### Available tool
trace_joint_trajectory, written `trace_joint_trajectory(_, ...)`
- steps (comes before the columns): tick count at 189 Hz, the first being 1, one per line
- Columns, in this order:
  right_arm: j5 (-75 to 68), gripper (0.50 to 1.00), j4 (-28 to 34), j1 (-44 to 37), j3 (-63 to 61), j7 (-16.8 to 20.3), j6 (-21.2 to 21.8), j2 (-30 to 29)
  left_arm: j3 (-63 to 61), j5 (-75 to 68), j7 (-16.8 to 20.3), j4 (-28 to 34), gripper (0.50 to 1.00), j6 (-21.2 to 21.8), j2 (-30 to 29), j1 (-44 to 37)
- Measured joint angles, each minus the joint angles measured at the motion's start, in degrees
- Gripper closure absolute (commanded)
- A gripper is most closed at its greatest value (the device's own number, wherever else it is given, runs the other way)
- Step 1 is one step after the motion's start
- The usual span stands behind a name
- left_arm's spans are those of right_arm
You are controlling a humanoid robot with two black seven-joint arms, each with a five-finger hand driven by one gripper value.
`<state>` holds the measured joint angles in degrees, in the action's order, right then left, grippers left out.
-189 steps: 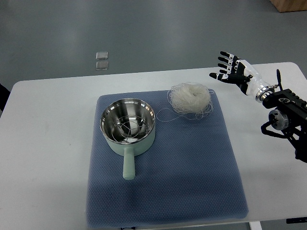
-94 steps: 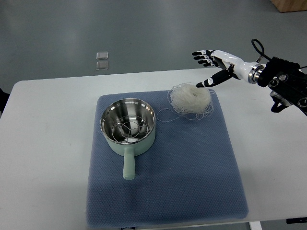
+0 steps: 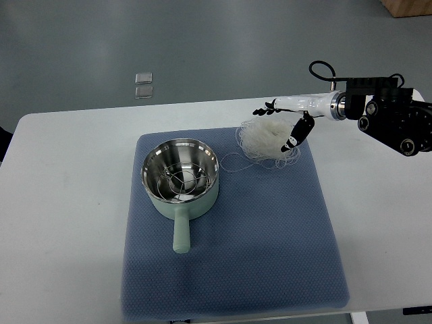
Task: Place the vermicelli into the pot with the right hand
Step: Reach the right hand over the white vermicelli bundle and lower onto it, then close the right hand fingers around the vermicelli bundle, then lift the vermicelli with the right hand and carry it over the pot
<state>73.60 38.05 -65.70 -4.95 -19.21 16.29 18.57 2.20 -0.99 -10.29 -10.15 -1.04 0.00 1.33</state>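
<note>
A white nest of vermicelli [image 3: 268,140] lies on the blue mat [image 3: 270,236], at its far right corner, with loose strands trailing toward the pot. A pale green pot [image 3: 180,175] with a steel inside and a wire rack stands on the mat to the left, its handle pointing toward me. My right hand [image 3: 282,121] comes in from the right and hangs just over the vermicelli, palm down, fingers spread on the far side and thumb on the near side. It holds nothing. The left arm is out of view.
The mat lies on a white table [image 3: 61,202]. Two small clear squares [image 3: 143,86] lie on the grey floor beyond the table's far edge. My right forearm and its black joint [image 3: 395,121] hang over the table's right far corner.
My right hand has moved left and down from beside the table's far right corner to just over the vermicelli, and has turned palm down.
</note>
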Motion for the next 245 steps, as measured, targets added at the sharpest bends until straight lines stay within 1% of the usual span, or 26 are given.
trace_joint_trajectory(27,1.30,0.585,-4.22,-0.10,0.50,2.43,-1.54,-3.80,-0.01,0.00,0.00,-0.04,0.500,0.00,0.00,-0.01)
trace_joint_trajectory(45,1.46,0.587,-6.13,-0.09,0.54,3.17,-2.04,-5.32,-0.01,0.00,0.00,-0.05,0.500,0.00,0.00,-0.01)
trace_joint_trajectory(103,1.63,0.591,-6.96,0.69,4.89,3.90,-1.90,-6.27,-0.01,-0.06,0.00,-0.02,0.500,-0.02,0.00,-0.01)
trace_joint_trajectory(120,1.63,0.624,-8.23,1.32,5.82,5.07,-2.41,-7.76,-0.01,-0.06,0.00,-0.03,0.500,-0.02,0.00,0.00)
trace_joint_trajectory(126,1.63,0.644,-8.94,1.51,5.92,5.40,-2.77,-8.39,-0.01,-0.07,0.00,-0.04,0.500,-0.02,0.00,-0.01)
trace_joint_trajectory(130,1.63,0.671,-9.33,1.60,5.98,5.53,-3.03,-8.72,-0.01,-0.06,0.00,-0.04,0.500,-0.02,0.00,-0.01)
trace_joint_trajectory(131,1.63,0.687,-9.43,1.63,6.00,5.56,-3.11,-8.79,-0.01,-0.06,0.00,-0.04,0.500,-0.02,0.00,-0.01)
trace_joint_trajectory(132,1.63,0.687,-9.54,1.65,6.01,5.58,-3.18,-8.87,-0.01,-0.07,0.00,-0.04,0.500,-0.02,0.00,-0.01)
trace_joint_trajectory(133,1.63,0.703,-9.64,1.68,6.03,5.61,-3.26,-8.95,-0.01,-0.06,0.00,-0.04,0.500,-0.02,0.00,-0.01)
trace_joint_trajectory(138,1.63,0.732,-10.07,1.85,6.10,5.71,-3.66,-9.33,-0.01,-0.07,0.00,-0.04,0.500,-0.02,0.00,-0.01)
trace_joint_trajectory(139,1.63,0.748,-10.14,1.88,6.12,5.73,-3.74,-9.41,-0.01,-0.06,0.00,-0.04,0.500,-0.02,0.00,-0.01)
trace_joint_trajectory(140,1.63,0.748,-10.27,1.97,6.15,5.76,-3.91,-9.55,-0.01,-0.07,0.00,-0.04,0.500,-0.02,0.00,-0.01)
trace_joint_trajectory(142,1.63,0.797,-10.40,2.06,6.19,5.78,-4.08,-9.68,-0.01,-0.07,0.00,-0.04,0.500,-0.02,0.00,-0.01)
trace_joint_trajectory(143,1.63,0.797,-10.46,2.11,6.21,5.79,-4.16,-9.75,-0.01,-0.07,0.00,-0.05,0.500,-0.02,0.00,-0.01)
trace_joint_trajectory(144,1.63,0.832,-10.52,2.16,6.23,5.81,-4.24,-9.81,-0.01,-0.07,0.00,-0.05,0.500,-0.02,0.00,-0.01)
trace_joint_trajectory(145,1.63,0.832,-10.57,2.22,6.25,5.82,-4.32,-9.88,-0.01,-0.07,0.00,-0.05,0.500,-0.02,0.00,-0.01)
trace_joint_trajectory(146,1.63,0.870,-10.63,2.27,6.27,5.83,-4.39,-9.94,-0.01,-0.06,0.00,-0.05,0.500,-0.02,0.00,-0.01)
trace_joint_trajectory(147,1.63,0.871,-10.68,2.32,6.29,5.85,-4.46,-10.00,-0.01,-0.07,0.00,-0.05,0.500,-0.02,0.00,-0.01)
trace_joint_trajectory(148,1.64,0.923,-10.78,2.42,6.34,5.87,-4.60,-10.11,-0.01,-0.07,0.00,-0.05,0.500,-0.02,0.00,-0.01)
trace_joint_trajectory(149,1.65,0.924,-10.83,2.47,6.37,5.88,-4.67,-10.16,-0.01,-0.07,0.00,-0.05,0.500,-0.02,0.00,-0.01)
trace_joint_trajectory(150,1.65,0.981,-10.88,2.52,6.40,5.90,-4.73,-10.21,-0.01,-0.07,0.00,-0.05,0.500,-0.02,0.00,-0.01)
trace_joint_trajectory(151,1.65,0.981,-10.93,2.56,6.43,5.91,-4.80,-10.26,-0.01,-0.07,0.00,-0.05,0.500,-0.02,0.00,-0.01)
trace_joint_trajectory(152,1.66,1.000,-10.97,2.60,6.46,5.92,-4.85,-10.31,-0.01,-0.07,0.00,-0.05,0.500,-0.02,0.00,-0.01)
trace_joint_trajectory(195,1.35,1.000,-11.92,2.06,6.66,6.03,-5.95,-10.64,-0.01,-0.07,-0.03,0.02,0.500,-0.01,0.00,-0.01)
trace_joint_trajectory(225,-0.69,1.000,-11.68,-1.47,5.57,5.48,-6.62,-9.28,-0.01,-0.06,-0.03,0.04,0.500,0.02,0.00,0.00)
trace_joint_trajectory(245,-3.22,1.000,-10.78,-4.27,3.90,5.22,-6.01,-7.06,0.00,-0.07,-0.06,0.04,0.500,0.02,0.00,-0.02)
